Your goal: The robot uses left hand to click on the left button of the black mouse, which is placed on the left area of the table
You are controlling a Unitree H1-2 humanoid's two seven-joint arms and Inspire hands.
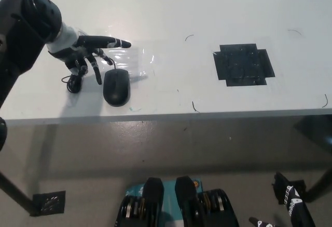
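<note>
White tabletop (171,9) fills the upper half of the head view, with grey floor below its front edge. At the upper left, the robot's left hand (85,53) hangs over the left part of the table. It holds nothing: one finger (111,42) points straight out toward the right, while the others spread apart and curl downward. The tips of those lower fingers sit just beside the upper left edge of the black mouse (115,87), and it is not possible to tell whether any of them touches it. The mouse lies near the table's front edge, on the left area. Its thin black cable (74,81) loops in a small coil to its left, partly under the hand. A patch of clear, shiny film (129,58) lies flat on the table just behind the mouse, beneath the pointing finger. Well apart, on the right side of the table, is a square patch of black tape (243,64). At the bottom right corner, below the table, a small part of the black right hand (290,206) shows; its state cannot be told.
</note>
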